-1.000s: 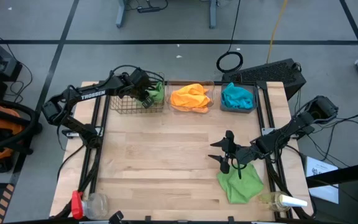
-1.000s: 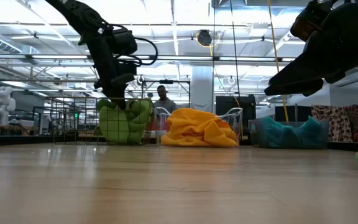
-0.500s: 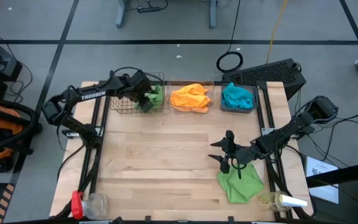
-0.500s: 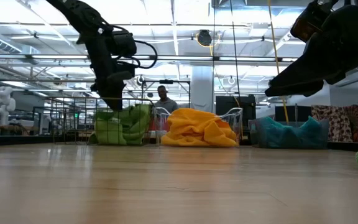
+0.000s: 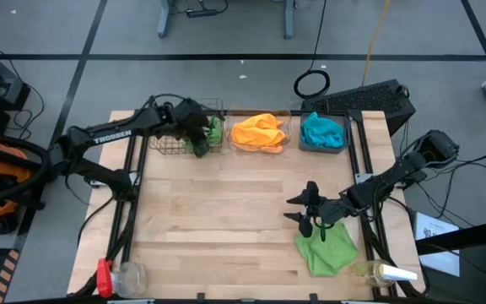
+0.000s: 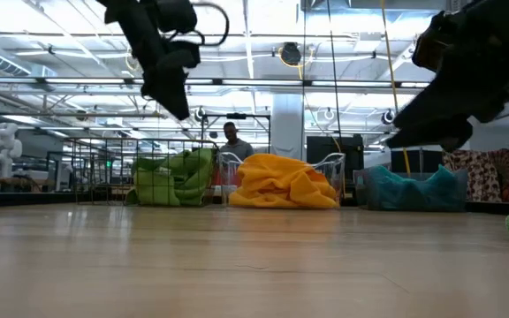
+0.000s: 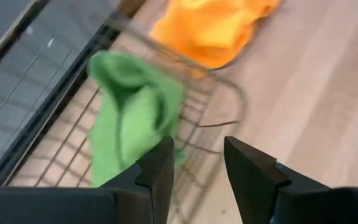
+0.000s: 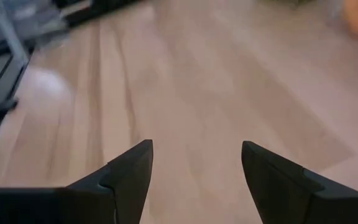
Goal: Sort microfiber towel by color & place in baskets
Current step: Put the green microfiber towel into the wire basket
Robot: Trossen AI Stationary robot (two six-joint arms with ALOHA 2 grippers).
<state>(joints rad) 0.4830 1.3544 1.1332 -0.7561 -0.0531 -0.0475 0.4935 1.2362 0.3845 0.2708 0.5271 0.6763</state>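
Note:
A green towel (image 5: 214, 128) lies heaped in the dark wire-mesh basket (image 5: 169, 142) at the far left. My left gripper (image 5: 199, 143) hangs open just above the basket's near right corner, clear of that towel (image 7: 129, 118); in the low view the gripper (image 6: 173, 93) is well above the basket. An orange towel (image 5: 260, 133) fills the clear tub, and a teal towel (image 5: 321, 131) the dark grey tub. A second green towel (image 5: 327, 249) lies on the table near the right front. My right gripper (image 5: 304, 211) stands open just left of it, above bare wood (image 8: 194, 155).
The three baskets stand in a row along the far edge. A bottle with a red cap (image 5: 112, 277) lies at the near left corner and a pale spray bottle (image 5: 386, 272) at the near right. A person (image 6: 231, 140) stands in the room behind the baskets.
My left gripper has let go of the green towel, which has dropped and settled in the wire basket. The gripper has then risen and drawn back toward the table's near edge. My right gripper has rolled a little at the wrist without leaving its place.

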